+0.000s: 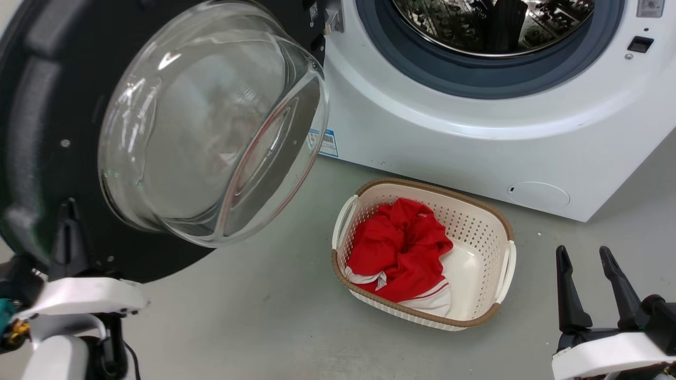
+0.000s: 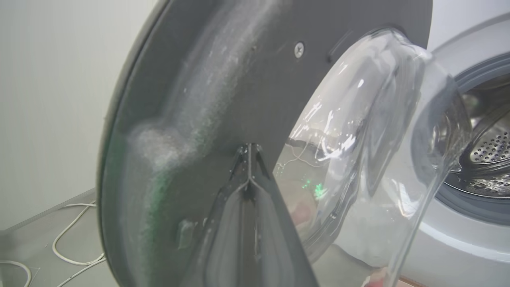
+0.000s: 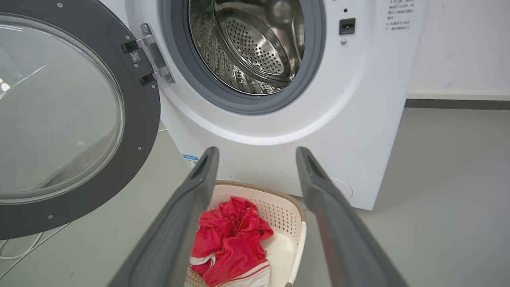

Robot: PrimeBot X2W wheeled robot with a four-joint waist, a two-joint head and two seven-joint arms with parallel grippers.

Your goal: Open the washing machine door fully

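— Grey floor [image 1: 264,316] all round, pale wall [image 2: 48,99] behind, a white cable [image 2: 67,239] trailing along its foot. Where's the washing machine [image 1: 449,153]?

— Upper right in the head view, front towards us. Its steel drum [image 3: 255,48] and grey-blue rubber ring [image 3: 239,101] are laid bare, and there's a small blue label [image 1: 325,142] low on the front.

— And the washing machine door [image 1: 31,132]?

— Swung out to the robot's left on its hinge [image 3: 153,56], well clear of the opening. The inner face is turned our way, with the glass bowl [image 1: 211,121] bulging out of the black disc.

— Left jaws?

— Together. The two dark fingers [image 2: 239,223] meet in a single point right at the door's black inner face, below and to the left of the bowl. I can't tell whether the tip presses on it or only sits against it. In the head view they stand at the lower left, in front of the door's lower rim.

— Right jaws?

— Apart, holding nothing. Those fingers [image 1: 567,295] point up at the lower right, over bare floor.

— What's between them and the door?

— A cream laundry basket [image 1: 475,221] with a brown rim, on the floor just in front of the machine, with a crumpled red cloth [image 1: 401,248] with white trim lying in it.
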